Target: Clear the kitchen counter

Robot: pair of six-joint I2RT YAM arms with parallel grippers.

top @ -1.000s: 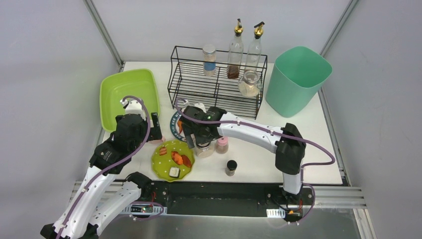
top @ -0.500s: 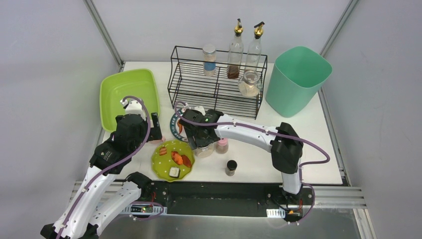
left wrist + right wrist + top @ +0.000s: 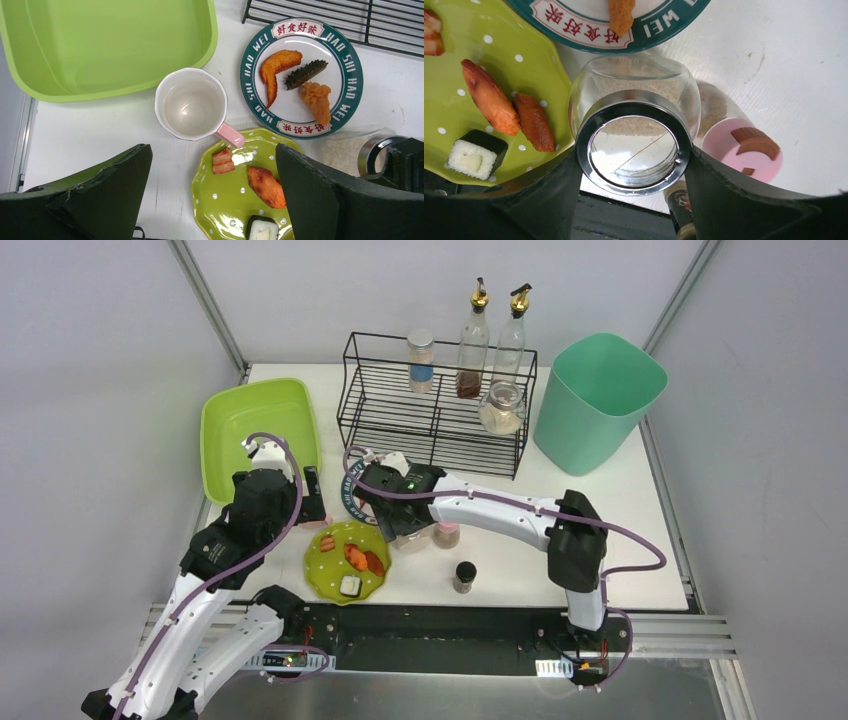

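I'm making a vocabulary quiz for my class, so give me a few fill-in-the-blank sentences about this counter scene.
1. The mug has a ___ handle.
2. The sushi piece lies on the ___ dotted plate.
3. The right gripper has its fingers on either side of a glass ___.
4. Two tall bottles stand in the black wire ___.

Missing words: pink; green; jar; rack.

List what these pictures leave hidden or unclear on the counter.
- Top view: white mug with pink handle, mostly under the left arm.
- Top view: round glass jar with metal lid, mostly under the right gripper.
- Right wrist view: small dark bottle, mostly behind that jar.
- Right wrist view: whether the gripper squeezes the lid; no gap shows.
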